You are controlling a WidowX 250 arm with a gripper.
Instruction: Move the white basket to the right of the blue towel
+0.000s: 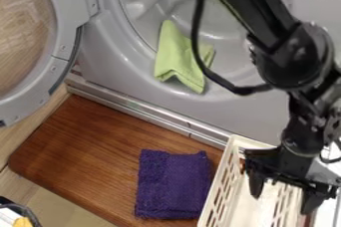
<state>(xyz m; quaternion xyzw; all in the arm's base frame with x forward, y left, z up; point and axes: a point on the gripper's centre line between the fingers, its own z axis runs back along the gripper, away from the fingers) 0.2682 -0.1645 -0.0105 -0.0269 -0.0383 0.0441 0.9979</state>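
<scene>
1. The white basket [248,208] is sitting at the lower right, toward five o'clock in the view; it is lying at about three o'clock from the towel, so its place is already answering the task, and the job is looking done or nearly done
2. The gripper [281,204] is hanging over the basket with its fingers well apart; one is pointing down inside the basket and the other is showing near its right wall, a spread that would suit either straddling that wall or letting go of it. Whether either is touching the plastic, I cannot tell
3. The blue towel [174,183], looking rather purple, is lying folded just beside the basket's left wall, near six o'clock, probably serving as the marker for the placing
4. The wooden board [93,146] is stretching under the towel toward ten o'clock, giving it a flat base
5. Beyond, the green cloth [180,56] is draping over the rim of the washing machine [106,61] near twelve o'clock, its door [63,47] standing open toward ten, both lying outside this task
</scene>
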